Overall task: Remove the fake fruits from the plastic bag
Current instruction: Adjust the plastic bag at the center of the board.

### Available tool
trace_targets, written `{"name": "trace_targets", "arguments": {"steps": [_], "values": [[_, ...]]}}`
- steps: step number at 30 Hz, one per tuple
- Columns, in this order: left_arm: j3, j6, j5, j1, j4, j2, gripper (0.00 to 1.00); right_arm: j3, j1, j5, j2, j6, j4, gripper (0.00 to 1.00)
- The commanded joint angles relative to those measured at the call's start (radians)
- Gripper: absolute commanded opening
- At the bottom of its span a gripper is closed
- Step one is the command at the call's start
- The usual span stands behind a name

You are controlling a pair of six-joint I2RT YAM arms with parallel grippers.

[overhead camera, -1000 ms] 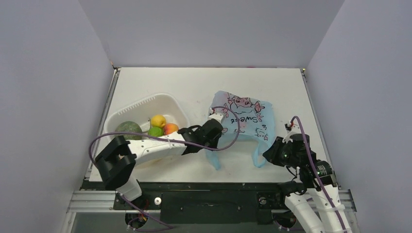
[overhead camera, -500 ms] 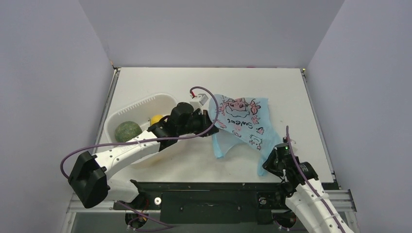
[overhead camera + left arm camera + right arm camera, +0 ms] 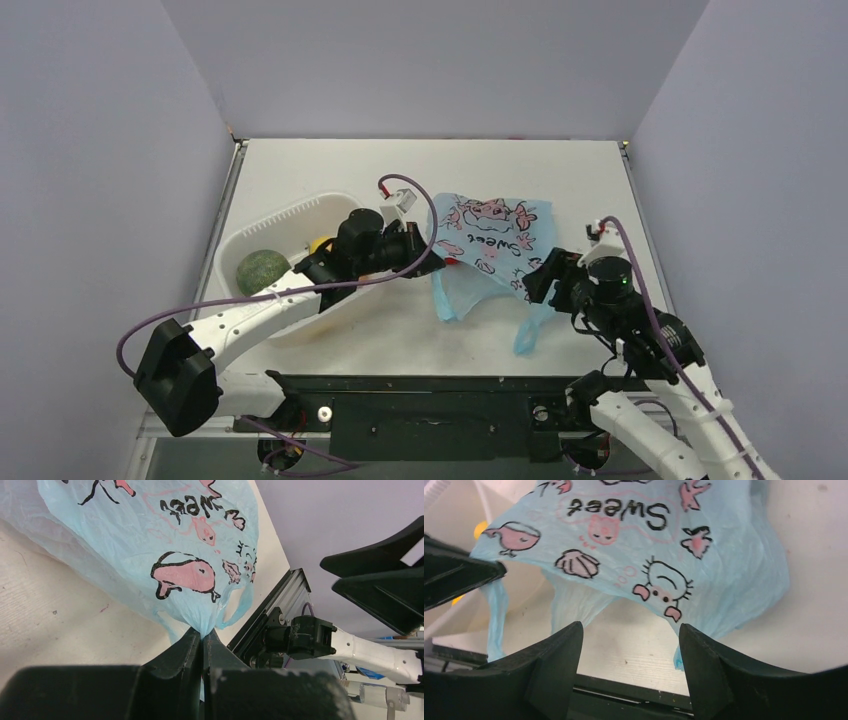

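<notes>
The light-blue plastic bag [image 3: 492, 243] with pink prints and "Sweet" lettering lies crumpled mid-table, partly lifted on its left side. My left gripper [image 3: 418, 246] is shut on a bunched edge of the bag [image 3: 150, 545], with film squeezed between its jaws [image 3: 202, 634]. My right gripper [image 3: 541, 281] is open just in front of the bag's right lower corner. In the right wrist view the bag [image 3: 634, 545] hangs beyond the right gripper [image 3: 630, 645], and only table shows between the fingers. The fake fruits are partly hidden.
A white slotted tub [image 3: 288, 216] stands left of the bag, holding a round green melon [image 3: 262, 270] and a yellow piece [image 3: 320, 243]. One bag handle [image 3: 525, 335] trails toward the near table edge. Walls close in on three sides.
My left gripper carried the bag's edge up and back. My right gripper opened, letting the handle go, and moved away from the near edge toward the bag.
</notes>
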Motion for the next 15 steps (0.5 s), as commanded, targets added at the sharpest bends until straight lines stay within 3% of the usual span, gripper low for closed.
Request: {"name": "trace_targets", "arguments": {"steps": [1, 5, 7, 15], "values": [[-0.008, -0.016, 0.016, 0.024, 0.068, -0.041, 0.0, 0.153, 0.251, 0.27, 0.161, -0.136, -0.056, 0.68], [-0.02, -0.027, 0.038, 0.047, 0.08, -0.048, 0.0, 0.239, 0.525, 0.687, 0.42, -0.133, -0.16, 0.73], [-0.024, -0.029, 0.042, 0.055, 0.081, -0.053, 0.0, 0.256, 0.568, 0.802, 0.514, -0.105, -0.203, 0.73], [-0.043, -0.038, 0.063, 0.079, 0.084, -0.069, 0.0, 0.146, 0.57, 0.889, 0.674, -0.141, -0.041, 0.74]]}}
